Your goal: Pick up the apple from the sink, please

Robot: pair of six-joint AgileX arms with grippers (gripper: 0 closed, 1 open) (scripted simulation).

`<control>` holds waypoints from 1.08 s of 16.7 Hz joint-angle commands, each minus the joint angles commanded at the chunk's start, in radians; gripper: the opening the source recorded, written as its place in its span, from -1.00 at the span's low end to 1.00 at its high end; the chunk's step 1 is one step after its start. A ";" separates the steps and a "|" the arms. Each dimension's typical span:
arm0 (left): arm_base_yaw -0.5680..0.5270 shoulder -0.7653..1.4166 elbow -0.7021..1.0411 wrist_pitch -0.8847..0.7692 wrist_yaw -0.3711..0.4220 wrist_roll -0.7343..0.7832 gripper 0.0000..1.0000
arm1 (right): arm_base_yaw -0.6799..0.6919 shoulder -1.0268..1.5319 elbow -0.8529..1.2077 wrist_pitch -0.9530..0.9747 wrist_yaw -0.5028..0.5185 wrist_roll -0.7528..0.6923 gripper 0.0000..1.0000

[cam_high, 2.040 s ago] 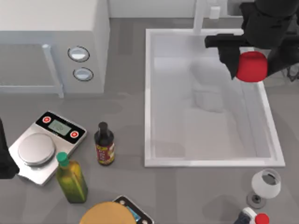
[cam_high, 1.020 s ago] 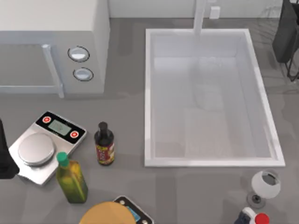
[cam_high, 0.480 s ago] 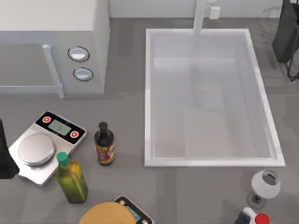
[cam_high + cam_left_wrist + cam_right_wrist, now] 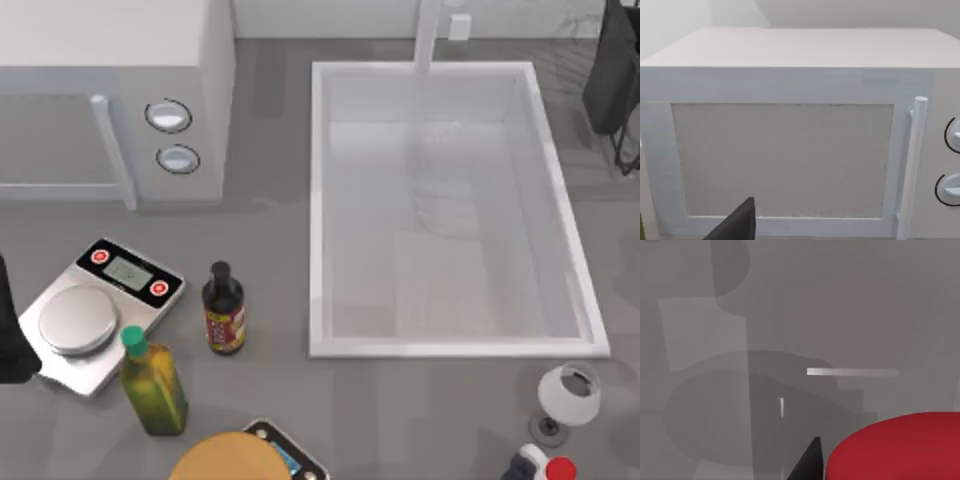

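Since the apple (image 4: 900,447) sits hard against the right gripper (image 4: 842,466), the relation that counts is already closed: the fruit is at the pincer itself, not off to any side of it.

At the table's left edge the left arm (image 4: 6,335) is parked beside the scale (image 4: 95,310), its wrist camera facing the microwave (image 4: 785,150). Whether that gripper is open or closed I cannot tell, and it is well apart from the task. Next come the oil bottle (image 4: 152,385) and the dark bottle (image 4: 223,310), both standing upright on the counter between the scale and the sink (image 4: 316,200).

The sink's pale floor lies bare from rim to rim. Past its far right corner the right arm (image 4: 612,70) hangs at the table's edge, plainly the arm at work. In its wrist view one dark finger (image 4: 807,465) presses the apple's side with no gap, so I judge the pincer closed on the fruit, spread about as wide as the apple. Below it is plain grey surface with soft shadows, so the apple seems to be held off the counter and outside the sink.

The apple is plain bright red, smooth and matte, with a broad rounded top. Being roundish, it offers no long axis to line up with. The pick looks done, and what remains is to keep the grip steady.
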 joint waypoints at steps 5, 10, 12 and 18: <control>0.000 0.000 0.000 0.000 0.000 0.000 1.00 | 0.000 0.000 0.000 0.000 0.000 0.000 -0.55; 0.000 0.000 0.000 0.000 0.000 0.000 1.00 | 0.000 0.000 0.000 0.000 0.000 0.000 0.21; 0.000 0.000 0.000 0.000 0.000 0.000 1.00 | 0.000 0.000 0.000 0.000 0.000 0.000 0.51; 0.000 0.000 0.000 0.000 0.000 0.000 1.00 | 0.000 0.000 0.000 0.000 0.000 0.000 1.00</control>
